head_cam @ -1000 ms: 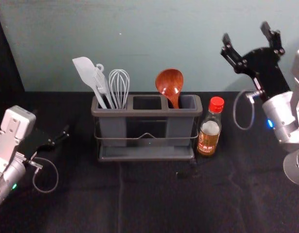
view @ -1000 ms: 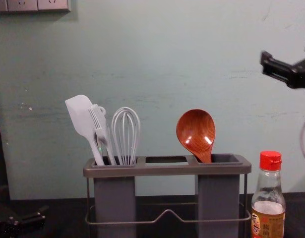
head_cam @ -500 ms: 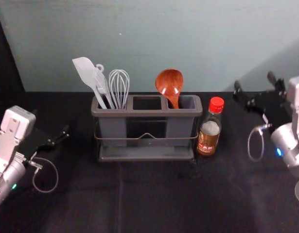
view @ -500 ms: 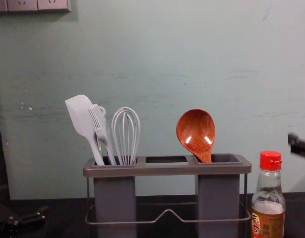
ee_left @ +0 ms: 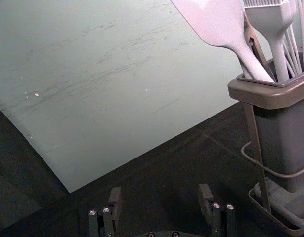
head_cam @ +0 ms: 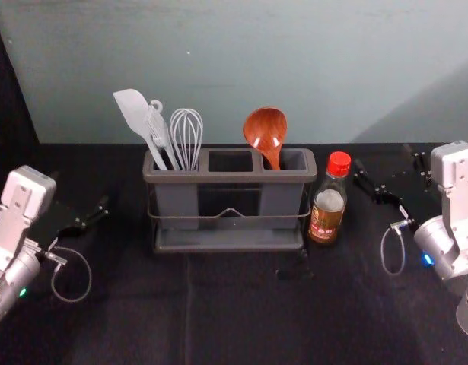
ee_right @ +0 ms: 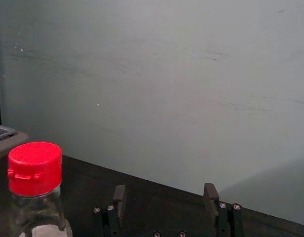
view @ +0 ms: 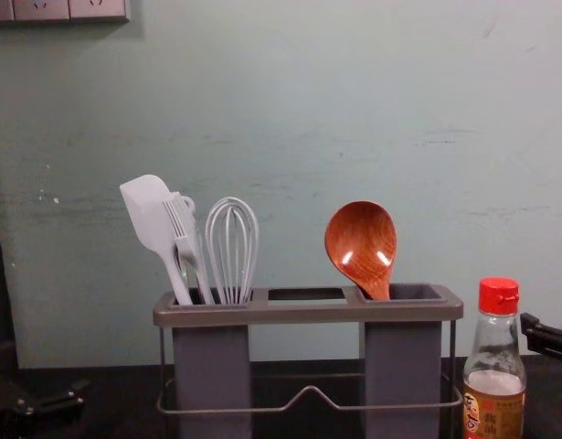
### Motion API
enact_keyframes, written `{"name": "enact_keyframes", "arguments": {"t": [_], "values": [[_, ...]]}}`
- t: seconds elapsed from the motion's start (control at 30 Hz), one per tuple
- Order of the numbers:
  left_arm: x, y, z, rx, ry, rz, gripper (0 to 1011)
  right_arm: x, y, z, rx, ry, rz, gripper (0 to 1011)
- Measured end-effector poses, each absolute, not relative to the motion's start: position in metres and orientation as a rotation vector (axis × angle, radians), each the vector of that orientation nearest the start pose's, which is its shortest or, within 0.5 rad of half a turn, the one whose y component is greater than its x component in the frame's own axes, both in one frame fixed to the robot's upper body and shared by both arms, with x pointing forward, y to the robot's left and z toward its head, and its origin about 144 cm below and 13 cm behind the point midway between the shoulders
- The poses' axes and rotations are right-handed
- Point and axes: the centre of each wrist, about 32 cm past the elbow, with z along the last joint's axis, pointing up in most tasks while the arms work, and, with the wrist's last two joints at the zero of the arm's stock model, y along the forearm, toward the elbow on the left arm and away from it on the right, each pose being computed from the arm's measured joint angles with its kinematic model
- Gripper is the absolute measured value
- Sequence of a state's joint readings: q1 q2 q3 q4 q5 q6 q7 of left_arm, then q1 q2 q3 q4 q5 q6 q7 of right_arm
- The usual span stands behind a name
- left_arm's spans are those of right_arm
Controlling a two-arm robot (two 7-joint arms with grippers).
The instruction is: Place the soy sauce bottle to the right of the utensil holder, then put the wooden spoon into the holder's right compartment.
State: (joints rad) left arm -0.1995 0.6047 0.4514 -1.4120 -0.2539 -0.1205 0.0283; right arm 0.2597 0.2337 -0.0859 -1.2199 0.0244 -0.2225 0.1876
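A soy sauce bottle [head_cam: 326, 220] stands just right of the utensil holder [head_cam: 230, 179], the wooden spoon [head_cam: 265, 130] bowl-up in its right compartment, as the right gripper [head_cam: 383, 157] hangs wide right of the bottle and the left gripper [head_cam: 79, 191], also wide, idles left.

Table [head_cam: 127, 327]: black, cloth-like surface. A faint crease [head_cam: 188, 304] runs across it toward six o'clock from the holder [head_cam: 230, 179].

Holder: stands upright near twelve o'clock on the surface, long sides running nine to three o'clock. Grey, with a low base [head_cam: 230, 242] seated on the black surface.

Bottle [head_cam: 329, 201]: stands upright just beside the holder, at its three o'clock end. Red cap [head_cam: 339, 163] on top, clear glass, printed label [head_cam: 325, 226], dark liquid in the lower part.

Dark patch [head_cam: 294, 274]: at five o'clock from the holder, nature not determinable.
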Motion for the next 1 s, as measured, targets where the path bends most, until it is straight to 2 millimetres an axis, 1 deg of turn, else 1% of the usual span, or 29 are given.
{"name": "enact_keyframes", "arguments": {"t": [0.13,1.0], "values": [[0.4886,0.3097,1.1398,0.304,-0.285,1.248,1011,0.5270,-0.2934,1.1329,-0.101,-0.260,-1.332,1002],[0.4886,0.3097,1.1398,0.304,-0.285,1.248,1011,0.5278,-0.2945,1.1323,-0.102,-0.257,-1.334,1002]]}}
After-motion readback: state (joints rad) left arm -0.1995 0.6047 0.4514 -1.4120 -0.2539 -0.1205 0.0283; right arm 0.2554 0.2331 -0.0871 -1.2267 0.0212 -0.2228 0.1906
